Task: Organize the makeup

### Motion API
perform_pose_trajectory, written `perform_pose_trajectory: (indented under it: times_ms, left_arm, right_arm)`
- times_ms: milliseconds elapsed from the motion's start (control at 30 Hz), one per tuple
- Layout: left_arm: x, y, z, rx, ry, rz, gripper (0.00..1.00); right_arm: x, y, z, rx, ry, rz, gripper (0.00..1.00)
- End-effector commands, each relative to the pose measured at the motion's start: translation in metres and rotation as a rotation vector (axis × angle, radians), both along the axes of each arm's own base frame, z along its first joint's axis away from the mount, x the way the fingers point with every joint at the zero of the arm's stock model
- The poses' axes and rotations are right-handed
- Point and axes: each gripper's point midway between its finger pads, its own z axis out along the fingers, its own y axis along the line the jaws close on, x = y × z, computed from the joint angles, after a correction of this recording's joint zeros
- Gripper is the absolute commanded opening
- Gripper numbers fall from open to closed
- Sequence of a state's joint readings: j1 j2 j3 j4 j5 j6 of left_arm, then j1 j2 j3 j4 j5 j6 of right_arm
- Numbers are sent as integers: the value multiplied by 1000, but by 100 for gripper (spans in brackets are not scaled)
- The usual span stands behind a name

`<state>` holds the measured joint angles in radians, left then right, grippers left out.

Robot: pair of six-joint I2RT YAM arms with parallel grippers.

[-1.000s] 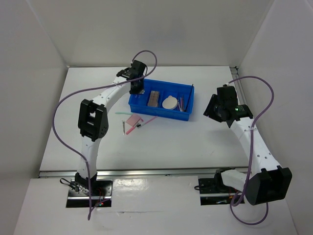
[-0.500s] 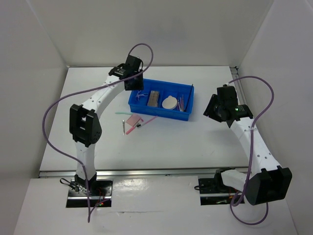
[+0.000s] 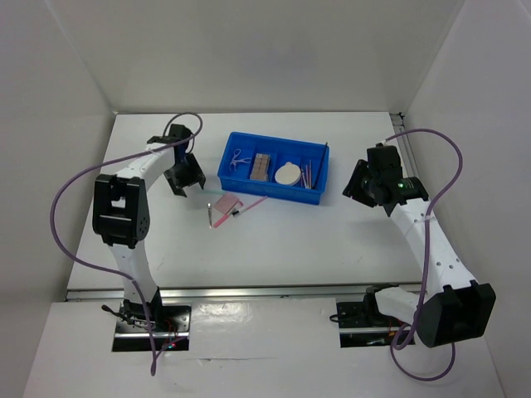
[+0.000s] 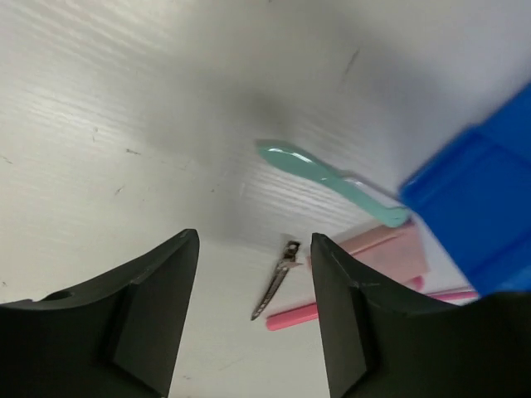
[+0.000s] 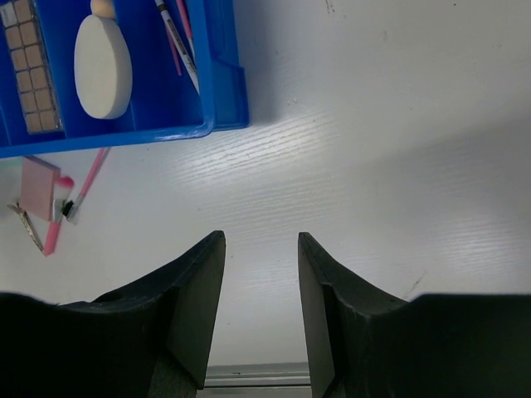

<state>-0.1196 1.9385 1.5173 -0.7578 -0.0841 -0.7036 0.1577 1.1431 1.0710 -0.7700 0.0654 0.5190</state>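
1. The left pincer [image 4: 253,242] is pictured hanging over the table [image 3: 274,249] just left of the blue tray [image 3: 278,195], its jaws held apart and nothing caught between them.
2. A mint-green stick [image 4: 330,177] is shown lying flat just ahead of that pincer and slightly toward the tray, its far tip almost at the tray's corner.
3. The stick's long axis is laid nearly across the wrist view (close to the line along which the jaws shut, so a turn of the wrist is probably called for before it can be pinched across its width).
4. A small metal clip [image 4: 274,287], a pink pad [image 4: 390,249] and a pink stick [image 4: 303,315] are seen loose beside it, outside the tray.
5. A cream puff [image 3: 288,174], a palette [image 3: 262,167] and thin sticks [image 3: 309,174] are already housed in the tray's compartments.
6. The right pincer [image 5: 260,240] is held off to the tray's right, well apart from the loose pieces, jaws parted and empty; the left arm is judged the nearer.
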Motion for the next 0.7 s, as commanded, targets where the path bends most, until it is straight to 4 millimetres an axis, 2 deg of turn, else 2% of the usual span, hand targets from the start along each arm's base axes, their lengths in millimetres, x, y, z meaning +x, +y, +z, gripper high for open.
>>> perform_pose_trajectory:
  times_ms: [0,67,133,200,233,367,667]
  left_arm:
    - [0,-15,-8,-97,32,61,72]
    - [0,-19,-11,-118,62,66,76]
    - [4,-20,-19,-121,85,86,76]
    - [2,-19,-25,-115,117,132,72]
    - [4,-18,-29,-105,129,152,67]
    - [6,-11,-37,-67,150,224,66]
    - [20,-12,-42,-52,143,294,63]
  right_arm:
    - [9,7,8,21,-42,15,48]
    - [11,7,10,22,-51,15,48]
    - [10,10,10,22,-51,24,48]
    - [10,10,10,29,-50,18,48]
    - [10,10,10,29,-50,18,48]
    - [10,10,10,29,-50,18,48]
    - [6,9,7,27,-41,18,48]
